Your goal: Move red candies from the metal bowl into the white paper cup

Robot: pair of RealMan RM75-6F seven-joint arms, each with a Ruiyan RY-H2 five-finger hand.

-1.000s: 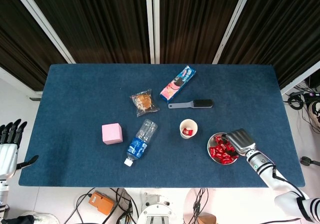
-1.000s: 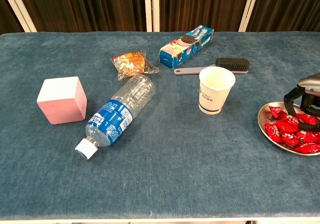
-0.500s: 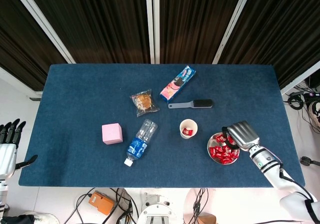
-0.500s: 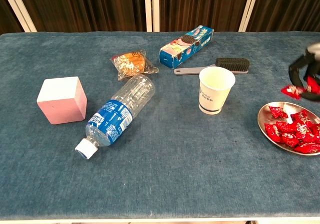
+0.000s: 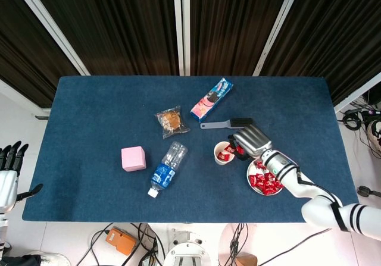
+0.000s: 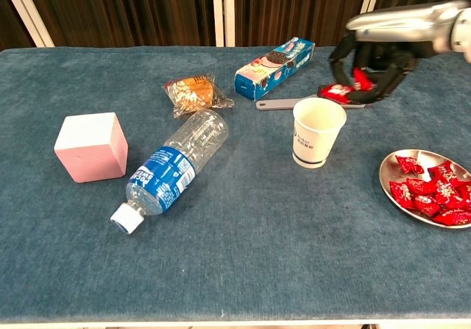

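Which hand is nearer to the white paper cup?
The right hand, holding red candies just beside the white paper cup. The left hand is beyond the table's left edge, far away.

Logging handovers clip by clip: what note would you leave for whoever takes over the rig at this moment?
Right hand: holds red candy just beside the white paper cup, not yet released.
Left hand: off the table's left edge, fingers apart, holding nothing.
Done: at least one candy lies in the cup, seen in the head view.
Left: drop this candy in; many more remain in the metal bowl to the right of the cup.
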